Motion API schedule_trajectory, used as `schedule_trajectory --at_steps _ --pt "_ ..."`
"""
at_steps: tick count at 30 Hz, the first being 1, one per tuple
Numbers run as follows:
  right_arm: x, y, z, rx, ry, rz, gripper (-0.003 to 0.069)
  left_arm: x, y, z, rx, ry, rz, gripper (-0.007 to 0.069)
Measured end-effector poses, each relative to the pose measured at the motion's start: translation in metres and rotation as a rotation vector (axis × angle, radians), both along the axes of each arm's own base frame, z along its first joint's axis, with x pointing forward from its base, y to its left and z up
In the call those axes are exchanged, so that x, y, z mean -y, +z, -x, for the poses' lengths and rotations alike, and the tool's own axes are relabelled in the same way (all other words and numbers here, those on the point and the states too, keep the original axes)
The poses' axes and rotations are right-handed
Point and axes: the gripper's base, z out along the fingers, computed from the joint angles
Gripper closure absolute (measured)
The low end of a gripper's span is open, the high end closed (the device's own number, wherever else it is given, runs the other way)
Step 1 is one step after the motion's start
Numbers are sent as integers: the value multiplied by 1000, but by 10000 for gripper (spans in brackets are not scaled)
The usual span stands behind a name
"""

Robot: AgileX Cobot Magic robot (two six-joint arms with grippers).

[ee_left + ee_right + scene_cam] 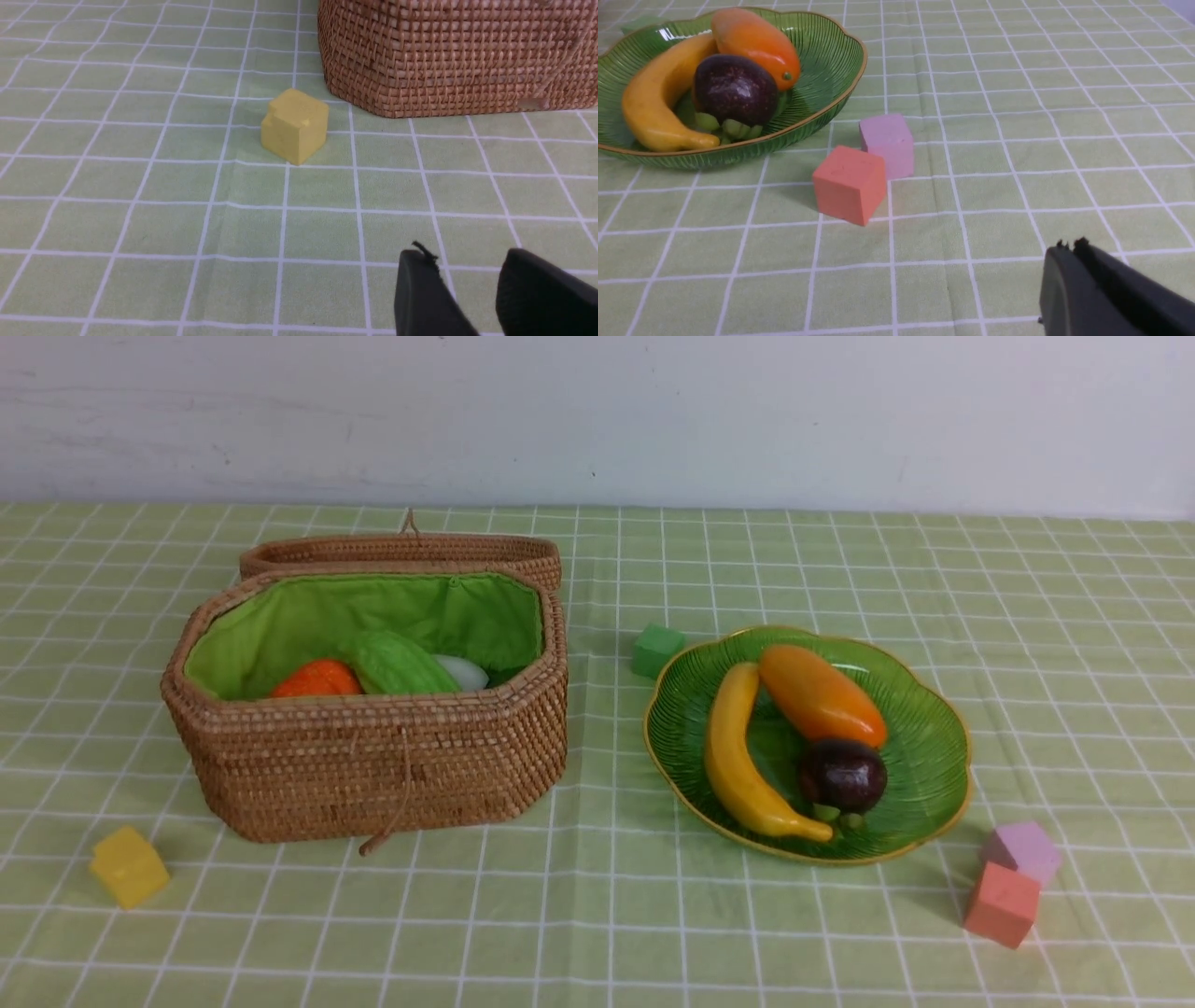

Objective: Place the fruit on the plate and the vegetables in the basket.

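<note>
The green glass plate (934, 728) holds a yellow banana (733, 756), an orange mango (822, 695) and a dark-purple mangosteen (843, 775); all show in the right wrist view too, plate (831, 70), banana (649, 102), mango (754, 39), mangosteen (735, 88). The open rattan basket (373, 765) holds an orange pumpkin (316, 679), a light-green gourd (397, 665) and a white radish (464, 672); a red-orange pepper is not visible. My left gripper (467, 256) is open and empty over the cloth near the basket (458, 56). My right gripper (1069, 247) is shut and empty.
A yellow cube (129, 866) (294, 125) lies front left of the basket. A green cube (656, 649) sits behind the plate. A salmon cube (1002, 903) (850, 183) and a lilac cube (1022, 849) (887, 144) lie front right of the plate. The basket lid (401, 553) hangs open behind.
</note>
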Motion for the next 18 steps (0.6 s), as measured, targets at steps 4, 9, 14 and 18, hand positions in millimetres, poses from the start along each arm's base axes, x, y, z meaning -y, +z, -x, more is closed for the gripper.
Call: schedule_trajectory --at_steps 4,9,14,18 --pt "0 0 0 0 0 0 641 0 0 0 0 0 0 386" --pt "0 0 0 0 0 0 636 0 0 0 0 0 0 386" --pt "0 0 0 0 0 0 636 0 0 0 0 0 0 386" --pt "0 0 0 0 0 0 631 0 0 0 0 0 0 386"
